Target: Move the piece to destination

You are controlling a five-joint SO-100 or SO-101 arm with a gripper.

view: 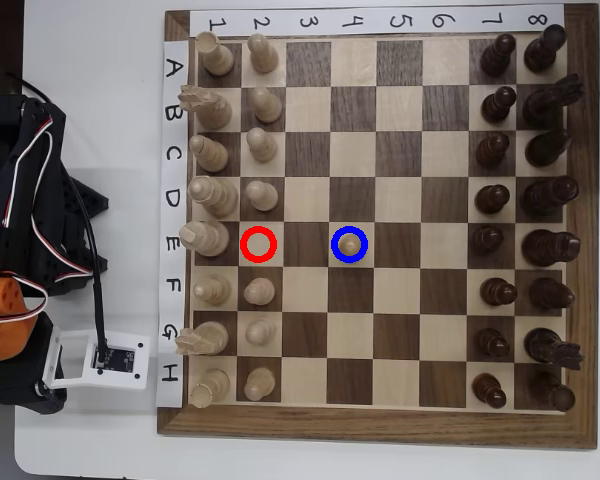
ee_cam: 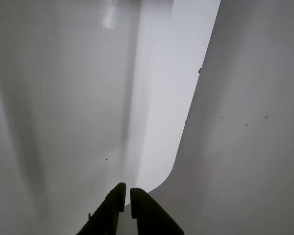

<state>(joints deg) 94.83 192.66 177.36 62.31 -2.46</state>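
The dark two-fingered hand (ee_cam: 127, 195) is showing its fingertips nearly touching, gripping nothing, over the bare white table (ee_cam: 63, 122). In the overhead view, the small pale beige wooden pawn (view: 350, 242) is standing inside the blue-ringed pale square (view: 335, 235), at three o'clock from the red-ringed square (view: 259, 244).

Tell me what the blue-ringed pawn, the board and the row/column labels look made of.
Pale pawn: looks like light wood, smooth, slight sheen. Chessboard: wood, visible grain on the frame, pale and dark squares, satin finish. Label strips: seem white paper, hand-drawn letters and numbers, matte.
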